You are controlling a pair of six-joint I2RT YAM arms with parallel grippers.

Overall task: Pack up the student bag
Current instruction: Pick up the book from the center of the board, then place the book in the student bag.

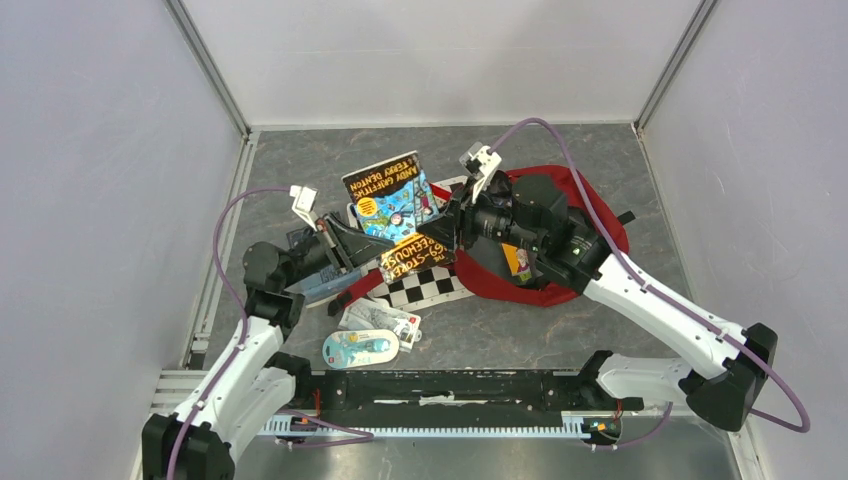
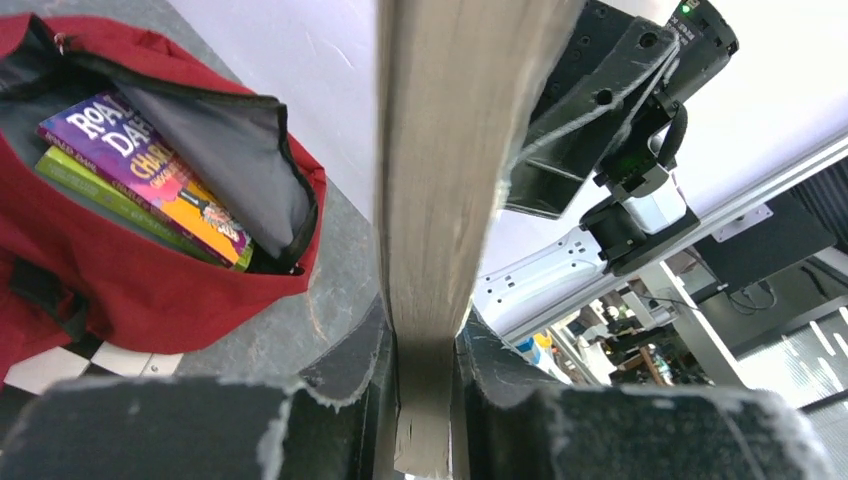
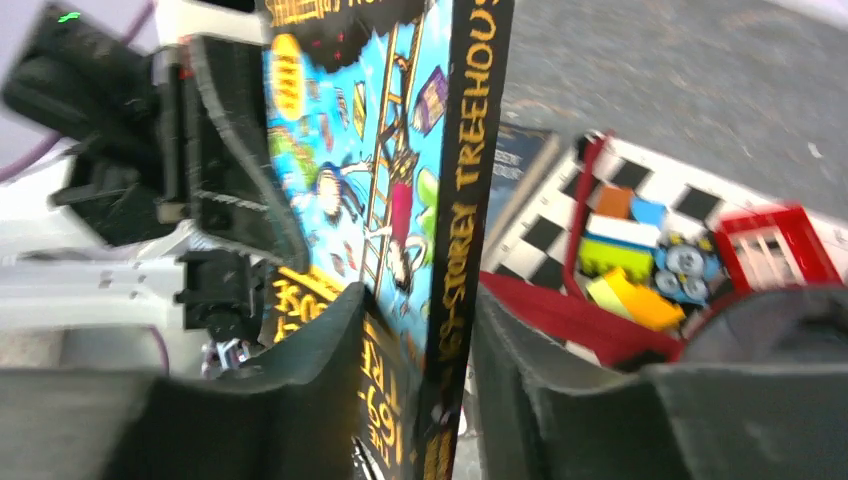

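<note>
bag: I see the student bag (image 1: pixel 505 285) lying on the table right of centre, largely under my right arm. It is red fabric with black zip trim.
bag mouth: unzipped and gaping in the left wrist view (image 2: pixel 150 290), with the grey lining showing.
bag contents: a purple book (image 2: pixel 140 165) lies on top of a green book (image 2: pixel 85 180), both part way inside the mouth.
bag edge: rests against a checkered board (image 1: pixel 430 285). I can't tell how far it overlaps.
held item: the treehouse book (image 1: pixel 395 195) is up off the table left of the bag, tilted, with its cover facing the top camera.
left gripper (image 2: pixel 425 350): fingers (image 2: pixel 350 370) pinch the book's page edge, pads pressed on both sides.
right gripper (image 3: pixel 415 360): fingers (image 3: pixel 520 380) are opening around the same book at the spine (image 3: pixel 460 250).
loose items: a blister pack (image 1: pixel 360 348) and a flat packet (image 1: pixel 380 322) lie near the board on the side towards me. Their contents are too small for me to read.
surface: the table (image 1: pixel 300 170) is dark grey and mottled.
room: white walls (image 1: pixel 430 50) close in three sides, with metal corner posts. A black rail (image 1: pixel 450 390) runs along the near edge between the arm bases.
</note>
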